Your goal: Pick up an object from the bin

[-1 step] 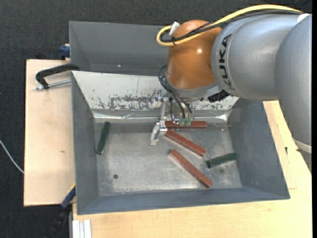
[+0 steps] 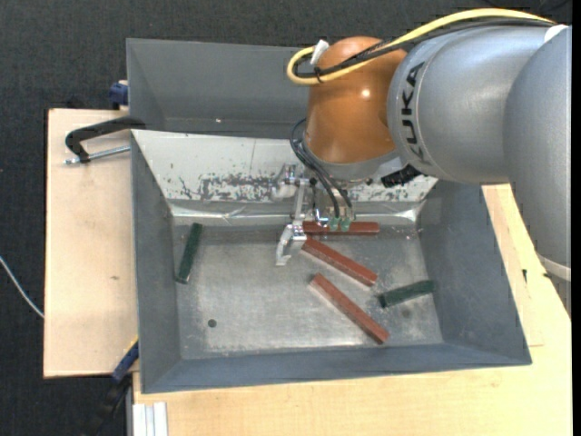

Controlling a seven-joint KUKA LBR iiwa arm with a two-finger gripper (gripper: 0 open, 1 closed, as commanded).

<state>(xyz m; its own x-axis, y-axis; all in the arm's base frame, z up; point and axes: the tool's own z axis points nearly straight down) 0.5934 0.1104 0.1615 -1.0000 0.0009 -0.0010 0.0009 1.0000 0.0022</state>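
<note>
Grey link (image 2: 490, 89): nearest the lens; big KUKA-marked arm section, enters from view-R and covers the bin's upper-R corner.
Orange cover (image 2: 349, 98): on the wrist, over the back wall, w/ the yellow cable (image 2: 436, 24) looped across its top.
Arm pose: wrist approx. vertical, tool end hanging down to the back-ctr of the floor.
Jaws: low at the foot of the back wall, just view-L of the sticks; open or closed cannot be told.
Bin (image 2: 150, 289): grey metal, walls sloping in to a flat floor; back wall scuffed.
Back stick (image 2: 356, 229): red-brown, flat, parallel to the back wall at its foot; its L end is at the jaws, contact cannot be told. Thing nearest the jaws.
Middle stick (image 2: 338, 262): red-brown, diagonal, just in front of the back stick, upper end near the jaws.
Front stick (image 2: 349, 309): red-brown, diagonal, approx. parallel to the middle stick, lower end near the front wall.
Right green stick (image 2: 406, 292): dark green, short, beside the front stick, close to the R wall.
Left green stick (image 2: 188, 252): dark green, against the foot of the L wall, well apart from the rest.
Speck (image 2: 211, 324): small, dark, front-L floor.
Open room: widest btwn the left green stick and the red-brown sticks; tight on the R side, where four sticks crowd.
</note>
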